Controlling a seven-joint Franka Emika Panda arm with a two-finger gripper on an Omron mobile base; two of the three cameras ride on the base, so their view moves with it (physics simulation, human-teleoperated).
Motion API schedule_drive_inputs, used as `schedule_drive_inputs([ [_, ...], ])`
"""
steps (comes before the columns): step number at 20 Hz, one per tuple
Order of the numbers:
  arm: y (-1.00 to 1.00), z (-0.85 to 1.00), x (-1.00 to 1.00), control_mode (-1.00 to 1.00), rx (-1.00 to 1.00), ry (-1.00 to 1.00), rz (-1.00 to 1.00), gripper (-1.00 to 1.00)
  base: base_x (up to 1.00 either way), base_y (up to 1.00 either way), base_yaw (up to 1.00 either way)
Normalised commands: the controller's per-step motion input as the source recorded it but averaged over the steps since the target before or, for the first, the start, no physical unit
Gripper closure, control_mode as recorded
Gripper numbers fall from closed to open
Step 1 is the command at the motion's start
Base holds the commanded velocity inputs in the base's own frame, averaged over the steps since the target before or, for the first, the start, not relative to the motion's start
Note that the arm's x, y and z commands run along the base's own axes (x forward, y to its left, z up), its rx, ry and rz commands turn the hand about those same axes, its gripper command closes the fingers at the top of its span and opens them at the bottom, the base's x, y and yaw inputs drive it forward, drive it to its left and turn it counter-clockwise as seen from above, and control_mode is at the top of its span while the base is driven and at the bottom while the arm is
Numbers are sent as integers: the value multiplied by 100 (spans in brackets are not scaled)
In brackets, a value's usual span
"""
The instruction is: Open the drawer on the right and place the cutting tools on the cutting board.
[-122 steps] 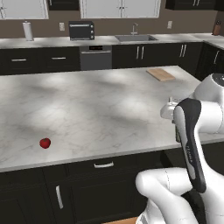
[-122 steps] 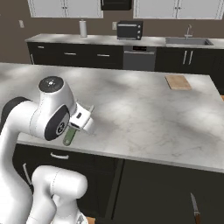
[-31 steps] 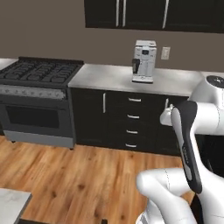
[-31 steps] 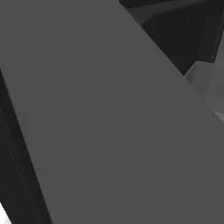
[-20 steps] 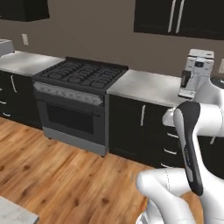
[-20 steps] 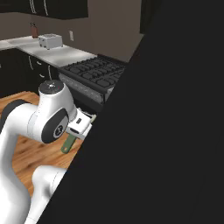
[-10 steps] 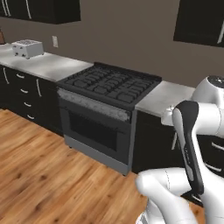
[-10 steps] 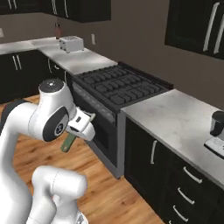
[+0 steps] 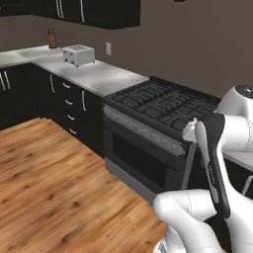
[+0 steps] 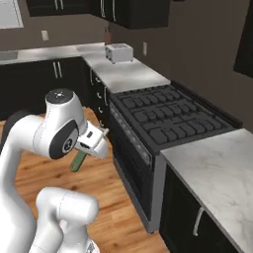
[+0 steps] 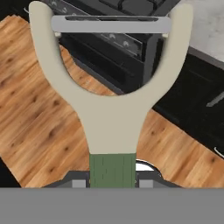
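My gripper (image 10: pixel 85 152) is shut on one of the cutting tools, a peeler with a green handle (image 10: pixel 77 161) held beside the arm's upper link, over the wooden floor. In the hand view the peeler (image 11: pixel 111 109) rises from between the fingertips: a green handle (image 11: pixel 113 169), a cream Y-shaped head and a silver blade bar across the top. Beyond it lie the floor and the front of a black stove. The drawer and the cutting board are out of view.
A black stove with an oven (image 9: pixel 158 113) (image 10: pixel 168 121) stands in a run of dark cabinets under a grey counter (image 9: pixel 94 74) (image 10: pixel 126 74). A toaster (image 9: pixel 78 54) (image 10: pixel 118 52) sits on that counter. Open wooden floor (image 9: pixel 54 183) lies to the left.
The whole picture has swung as the base turns: the stove and toaster have shifted across both base views. The arm keeps its pose and the peeler stays in the gripper.
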Motion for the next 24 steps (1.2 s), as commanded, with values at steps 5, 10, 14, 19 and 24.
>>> schedule_drive_inputs([
  [5,0,0,0,100,0,0,0,100,36,43,37],
  [10,0,0,0,100,0,0,0,100,79,7,35],
  [14,0,0,0,100,0,0,0,100,100,29,34],
  [19,0,0,0,100,0,0,0,100,100,26,34],
  [24,0,0,0,100,0,0,0,100,100,36,29],
])
